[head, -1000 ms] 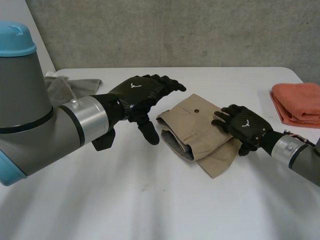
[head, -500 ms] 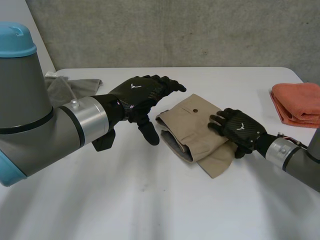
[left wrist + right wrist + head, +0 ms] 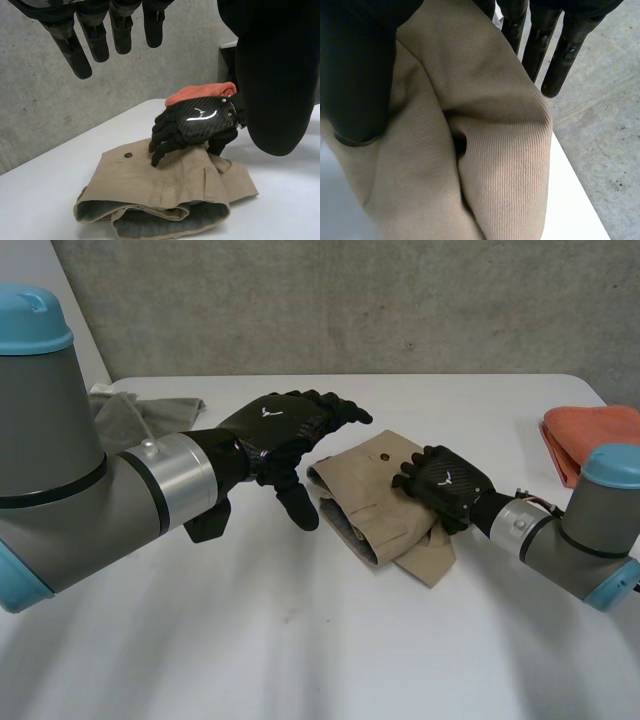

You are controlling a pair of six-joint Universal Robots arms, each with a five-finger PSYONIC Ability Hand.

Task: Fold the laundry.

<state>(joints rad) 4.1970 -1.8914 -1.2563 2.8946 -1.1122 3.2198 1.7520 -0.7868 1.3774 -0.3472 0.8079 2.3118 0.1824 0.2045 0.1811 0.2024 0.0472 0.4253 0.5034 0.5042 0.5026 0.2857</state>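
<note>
White table (image 3: 300, 660) under a concrete wall (image 3: 350, 300), and at centre frame a pair of khaki trousers (image 3: 370, 490), folded to a thick packet with the button (image 3: 385, 458) face up and the open, layered edge toward the lower left. Pinned from the right of the frame by the right hand (image 3: 440, 483), laid on top with a ridge of cloth gathered between thumb and bent fingers, judged a hold meant to keep the packet from springing apart, or to slide it. Flanked at left centre by the left hand (image 3: 280, 430), hovering clear of the cloth, fingers spread and holding nothing, apparently kept ready for the next fold. Further out: a folded orange cloth (image 3: 570, 440) at the right edge, likely done; a rumpled grey cloth (image 3: 120, 410) at the left edge, likely yet to fold.
</note>
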